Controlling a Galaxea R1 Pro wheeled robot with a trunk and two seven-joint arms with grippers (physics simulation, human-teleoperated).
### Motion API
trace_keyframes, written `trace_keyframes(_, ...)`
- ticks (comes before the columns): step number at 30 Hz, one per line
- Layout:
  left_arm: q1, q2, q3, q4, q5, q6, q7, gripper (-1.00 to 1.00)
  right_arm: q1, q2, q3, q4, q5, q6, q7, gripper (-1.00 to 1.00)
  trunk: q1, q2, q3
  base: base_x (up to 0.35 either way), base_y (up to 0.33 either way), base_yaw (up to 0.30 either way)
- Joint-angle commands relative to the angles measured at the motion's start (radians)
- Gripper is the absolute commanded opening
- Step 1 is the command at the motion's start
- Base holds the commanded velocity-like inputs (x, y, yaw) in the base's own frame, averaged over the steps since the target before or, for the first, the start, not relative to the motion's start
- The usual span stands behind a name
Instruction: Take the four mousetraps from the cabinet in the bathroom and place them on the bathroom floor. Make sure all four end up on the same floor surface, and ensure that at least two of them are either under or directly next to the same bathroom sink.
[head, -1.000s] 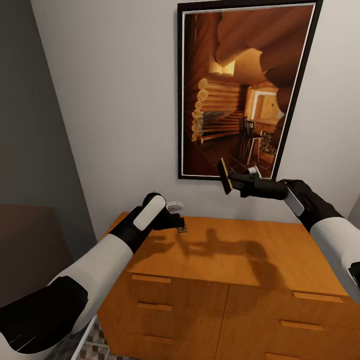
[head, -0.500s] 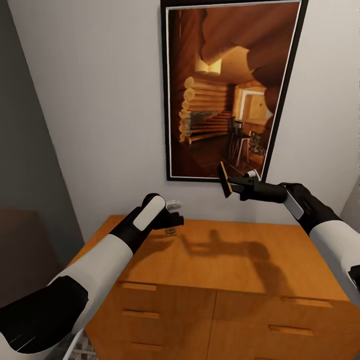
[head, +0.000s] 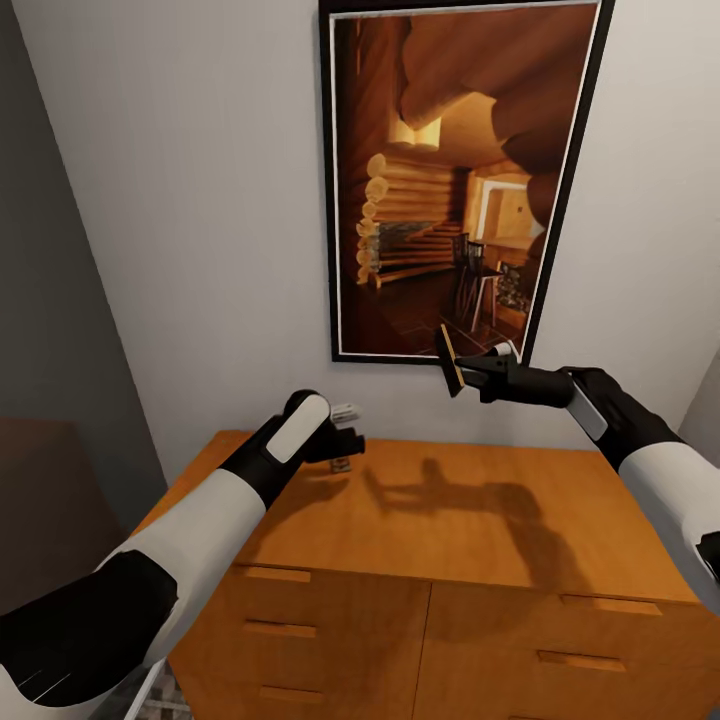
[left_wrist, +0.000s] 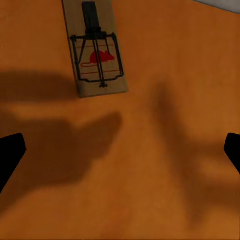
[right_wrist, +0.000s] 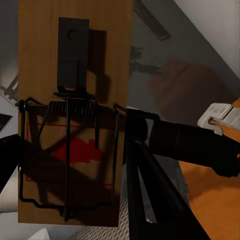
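Head view: I have the right gripper (head: 462, 364) clenched on 1 mousetrap (head: 449, 359), held edge-on in the air in front of the framed picture (head: 455, 175), well above the cabinet (head: 480, 510). The left gripper (head: 345, 447) hangs just over the cabinet's surface near its back edge. In the left wrist view its fingers (left_wrist: 10, 155) stand released, far apart, with a second mousetrap (left_wrist: 96, 48) lying flat on the surface ahead of them.

I judge each trap a light, stiff, thin board; the sprung wire looks delicate, so I would pinch the long wooden edges, clear of the metal.

Markings: a red mouse silhouette is printed on each board. No readable writing.
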Motion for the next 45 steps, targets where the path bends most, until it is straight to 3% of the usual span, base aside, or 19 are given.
trace_keyframes(1,-0.001,0.001,-0.002,0.001,0.010,-0.001,0.011,1.00,-0.001,-0.001,0.005,0.000,-0.005,0.017,0.005,-1.00,0.000,-0.001,-0.001,0.000,0.000,0.000)
trace_keyframes(9,-0.002,0.004,-0.002,0.024,0.006,0.000,0.015,1.00,0.000,-0.001,0.005,-0.001,-0.005,0.017,0.007,-1.00,0.000,-0.001,-0.001,0.000,0.000,0.000)
trace_keyframes(15,-0.008,0.005,-0.002,0.152,0.007,0.000,0.005,1.00,0.003,-0.001,0.004,-0.002,-0.005,0.016,0.007,-1.00,0.000,-0.001,-0.001,0.000,0.000,0.000)
trace_keyframes(26,-0.013,0.005,-0.002,0.267,0.006,-0.003,-0.128,1.00,0.007,-0.001,0.004,-0.004,-0.005,0.015,0.007,-1.00,0.000,-0.001,-0.001,0.000,0.000,0.000)
trace_keyframes(35,-0.013,0.006,-0.002,0.277,0.006,0.000,-0.156,1.00,0.010,-0.002,0.004,-0.037,-0.006,0.016,0.007,-1.00,0.000,-0.001,-0.001,0.000,0.000,0.000)
trace_keyframes(42,-0.014,0.006,-0.003,0.279,-0.001,-0.003,-0.215,1.00,0.025,-0.008,0.004,-0.048,-0.006,0.017,0.007,-1.00,0.000,-0.001,-0.001,0.000,0.000,0.000)
trace_keyframes(45,-0.020,0.006,-0.003,0.278,-0.016,-0.003,-0.220,1.00,0.026,-0.011,0.004,-0.049,-0.006,0.017,0.007,-1.00,0.000,-0.001,-0.001,0.000,0.000,0.000)
